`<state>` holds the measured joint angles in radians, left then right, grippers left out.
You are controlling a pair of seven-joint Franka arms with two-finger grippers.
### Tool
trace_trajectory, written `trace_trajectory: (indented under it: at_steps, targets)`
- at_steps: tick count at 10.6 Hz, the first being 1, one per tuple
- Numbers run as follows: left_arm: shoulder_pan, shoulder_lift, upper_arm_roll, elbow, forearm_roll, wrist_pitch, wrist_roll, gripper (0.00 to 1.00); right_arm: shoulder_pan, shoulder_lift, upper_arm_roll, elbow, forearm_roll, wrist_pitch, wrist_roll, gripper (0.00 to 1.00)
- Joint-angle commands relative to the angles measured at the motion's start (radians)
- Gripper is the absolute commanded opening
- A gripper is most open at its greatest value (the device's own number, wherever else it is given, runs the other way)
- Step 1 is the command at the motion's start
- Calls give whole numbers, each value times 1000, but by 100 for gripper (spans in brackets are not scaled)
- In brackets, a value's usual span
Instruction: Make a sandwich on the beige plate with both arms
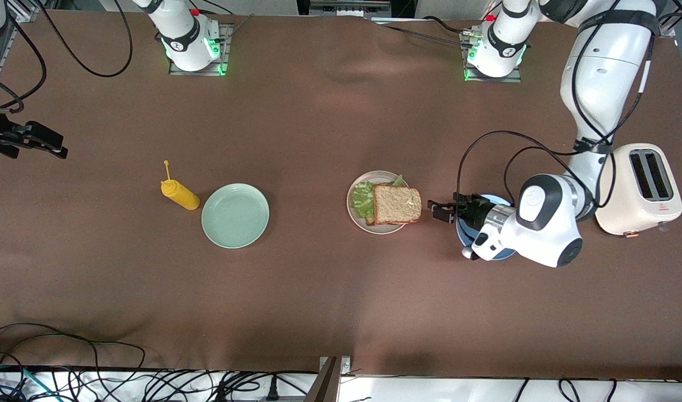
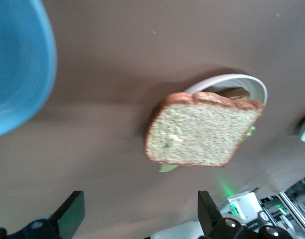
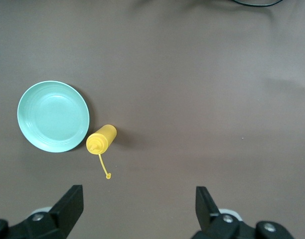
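The sandwich (image 1: 396, 204) lies on the beige plate (image 1: 354, 215): a brown bread slice on top, with green lettuce (image 1: 363, 199) sticking out from under it. My left gripper (image 1: 437, 211) is open and empty, low beside the plate toward the left arm's end of the table, apart from the bread. In the left wrist view its jaws (image 2: 140, 214) stand wide, with the sandwich (image 2: 202, 132) and the plate rim (image 2: 254, 83) ahead of them. My right gripper (image 1: 53, 144) waits open and empty at the right arm's end of the table (image 3: 140, 209).
A blue plate (image 1: 465, 235) lies under the left wrist (image 2: 18, 64). A white toaster (image 1: 645, 187) stands at the left arm's end. A mint-green plate (image 1: 235, 215) (image 3: 53, 116) and a yellow squeeze bottle (image 1: 180, 194) (image 3: 101, 139) lie toward the right arm's end.
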<state>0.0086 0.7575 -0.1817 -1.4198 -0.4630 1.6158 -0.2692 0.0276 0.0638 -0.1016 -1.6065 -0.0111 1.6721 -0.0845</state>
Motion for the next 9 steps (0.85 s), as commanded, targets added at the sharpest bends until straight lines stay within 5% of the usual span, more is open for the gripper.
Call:
trace_trajectory:
  at_steps: [1,4,9]
  targets:
    - [10,-50,-4,2,172,-23,-13,100,-2,4,3,14,0,-6,6,100]
    - [42,-173,-5,4,346,-45,-2,100,-2,4,3,14,-1,-6,6,100]
    - [211,-288,-2,7,353,-48,220,100,-2,4,5,14,0,-6,6,100]
